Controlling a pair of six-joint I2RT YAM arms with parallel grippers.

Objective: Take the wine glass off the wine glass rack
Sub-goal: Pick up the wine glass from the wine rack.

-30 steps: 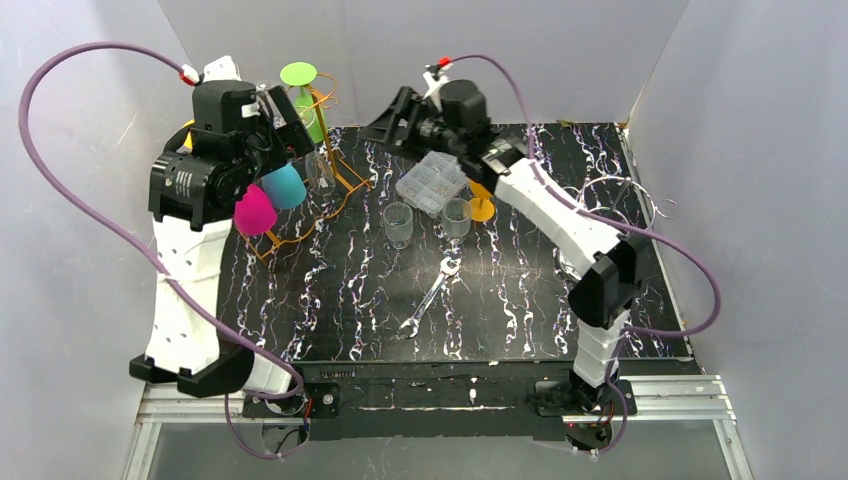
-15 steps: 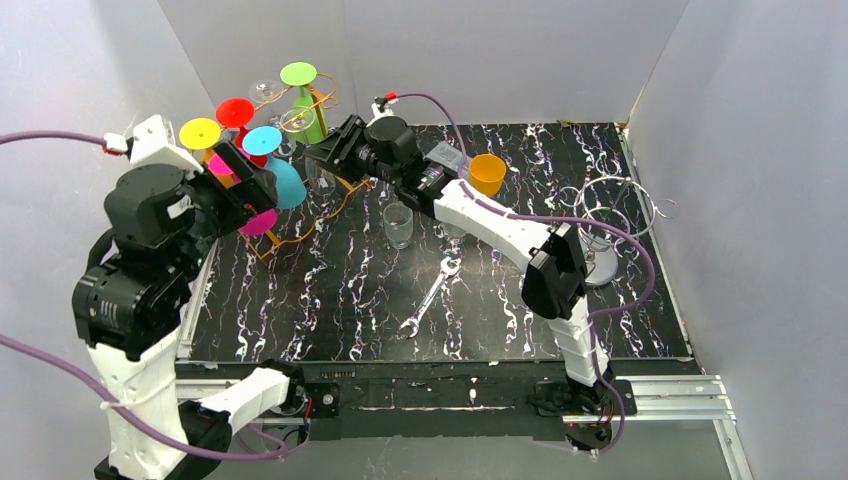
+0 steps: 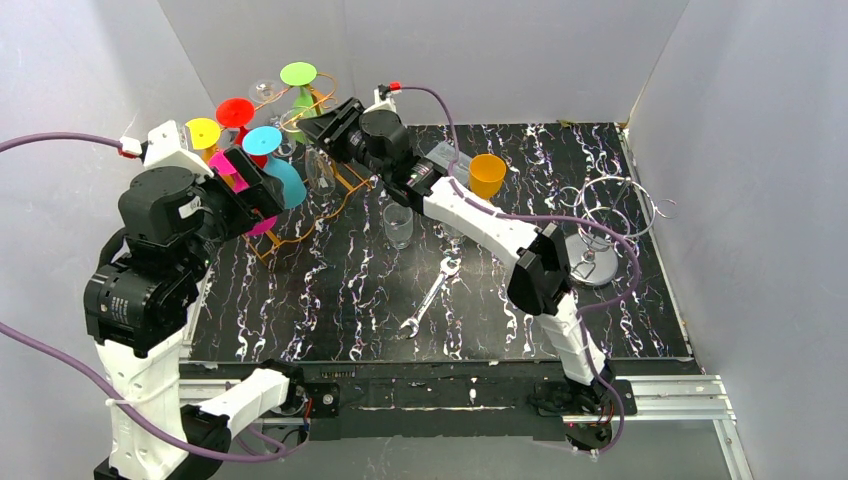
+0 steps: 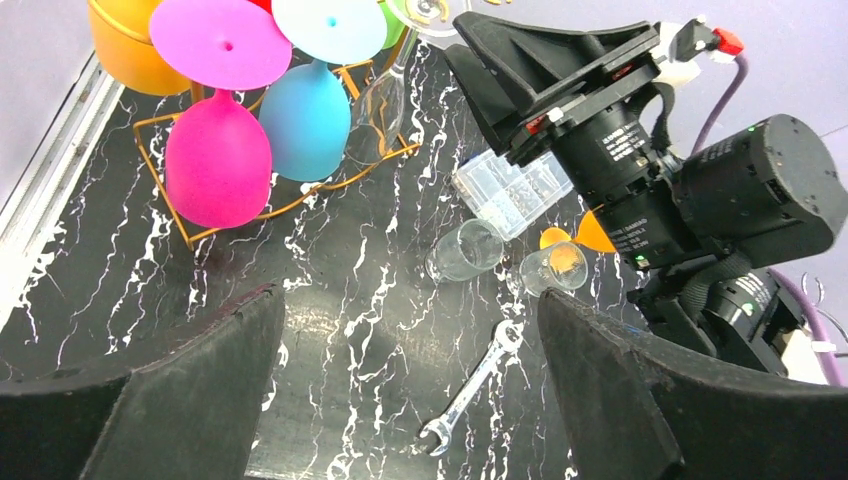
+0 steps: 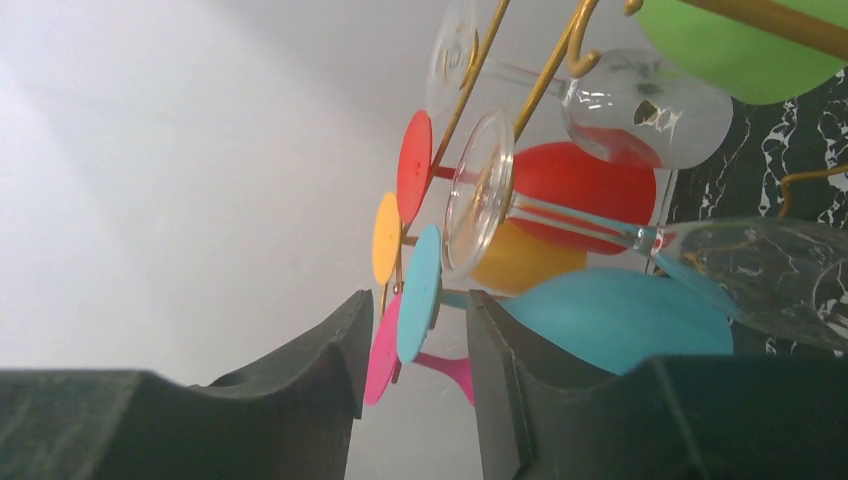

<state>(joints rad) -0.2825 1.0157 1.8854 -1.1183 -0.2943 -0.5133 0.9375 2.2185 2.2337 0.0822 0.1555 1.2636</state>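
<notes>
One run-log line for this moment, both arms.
right gripper: partly open, empty, at gold wire glass rack | clear stemmed wine glass: hanging on rack, untouched | left gripper: wide open, empty

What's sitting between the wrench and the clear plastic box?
A small clear glass and a second glass stand there, between wrench and box. The left wrist view shows them.

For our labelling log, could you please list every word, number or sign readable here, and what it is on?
None can be read.
White print on the right arm's wrist housing: too blurred.
Label on the left arm's motor: too small.
</notes>
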